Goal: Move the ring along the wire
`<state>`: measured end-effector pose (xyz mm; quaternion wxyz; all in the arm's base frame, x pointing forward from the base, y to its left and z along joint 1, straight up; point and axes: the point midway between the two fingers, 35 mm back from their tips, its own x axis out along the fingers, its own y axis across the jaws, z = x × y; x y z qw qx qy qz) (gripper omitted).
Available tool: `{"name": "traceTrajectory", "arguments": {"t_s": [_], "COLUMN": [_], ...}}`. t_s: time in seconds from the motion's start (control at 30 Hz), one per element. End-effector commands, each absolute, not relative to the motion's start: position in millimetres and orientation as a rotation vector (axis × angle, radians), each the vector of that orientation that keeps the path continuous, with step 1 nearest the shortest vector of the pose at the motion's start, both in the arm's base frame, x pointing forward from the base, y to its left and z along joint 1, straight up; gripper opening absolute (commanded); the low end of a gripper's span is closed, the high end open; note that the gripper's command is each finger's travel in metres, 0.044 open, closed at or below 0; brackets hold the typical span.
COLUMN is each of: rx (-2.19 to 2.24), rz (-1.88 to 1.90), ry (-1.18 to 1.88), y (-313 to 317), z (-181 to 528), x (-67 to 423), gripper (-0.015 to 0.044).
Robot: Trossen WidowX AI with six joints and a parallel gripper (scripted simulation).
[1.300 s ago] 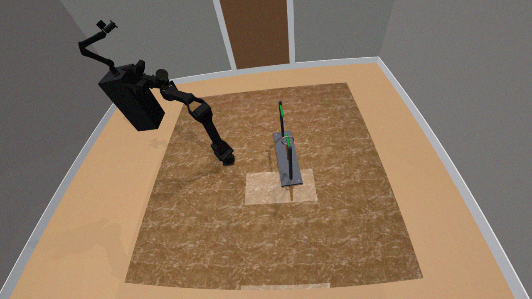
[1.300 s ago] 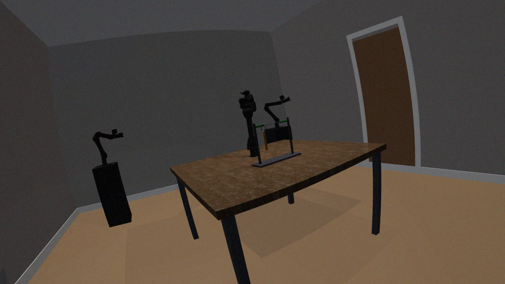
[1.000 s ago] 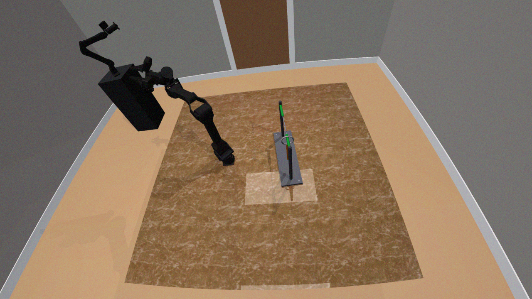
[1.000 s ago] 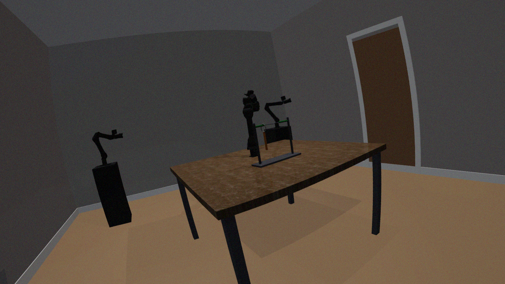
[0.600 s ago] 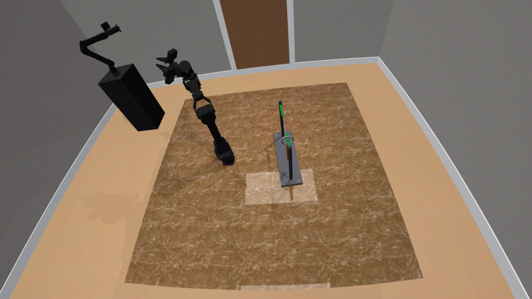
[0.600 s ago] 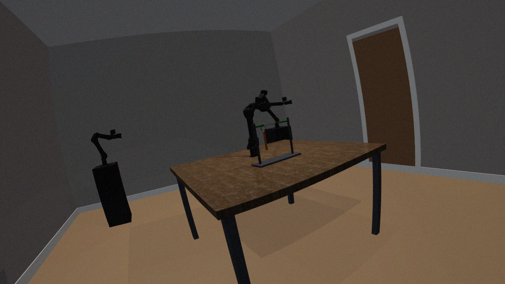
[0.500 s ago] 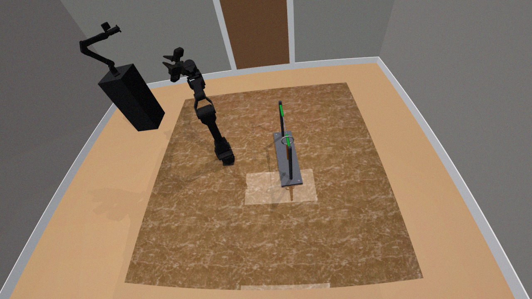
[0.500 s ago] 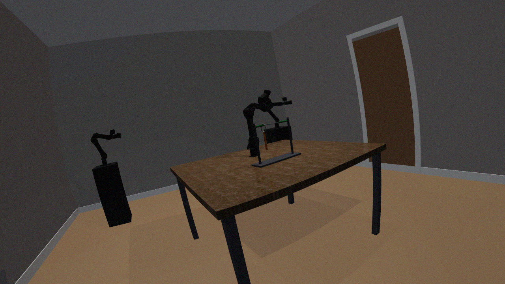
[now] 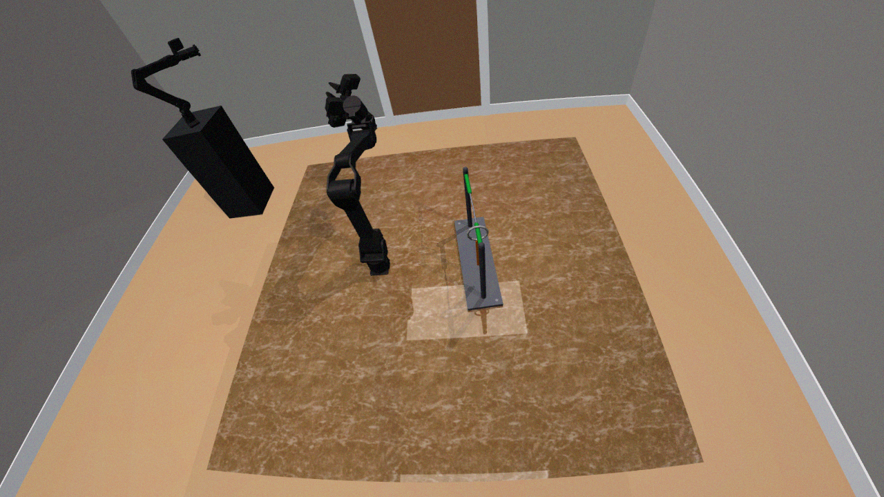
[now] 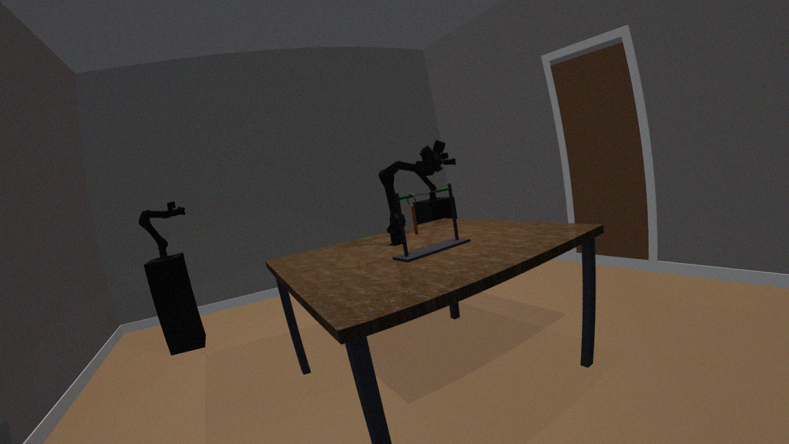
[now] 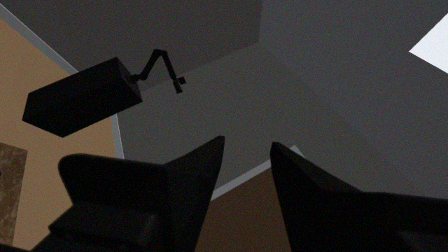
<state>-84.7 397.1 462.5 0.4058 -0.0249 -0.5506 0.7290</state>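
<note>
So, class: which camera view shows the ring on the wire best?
The top view: the ring appears as a full open loop around the wire, above the grey base plate. The exterior view shows it only as a tiny shape beside one post. The wrist view misses it, showing only the pincer holding nothing.

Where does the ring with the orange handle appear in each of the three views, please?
Top: ring just right of centre, around the wire above the base plate.
Exterior: ring mid-frame, by the rig's left post.
Wrist: not in view.
Shared landmark: black pedestal.
</note>
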Motion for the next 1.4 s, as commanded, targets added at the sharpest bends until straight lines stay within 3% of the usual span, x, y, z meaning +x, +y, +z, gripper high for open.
{"name": "traceTrajectory", "arguments": {"t_s": [0.0,0.63,1.37], "rx": [-0.124,-0.334,-0.360], "rz": [1.800,1.476,0.928], "ry": [-1.305,-0.882,-0.467], "y": [401.4,359.1,185.6], "z": [453.5,410.2,367.8], "x": [-44.6,163.1,338.2], "gripper": [0.0160,0.0160,0.0160]}}
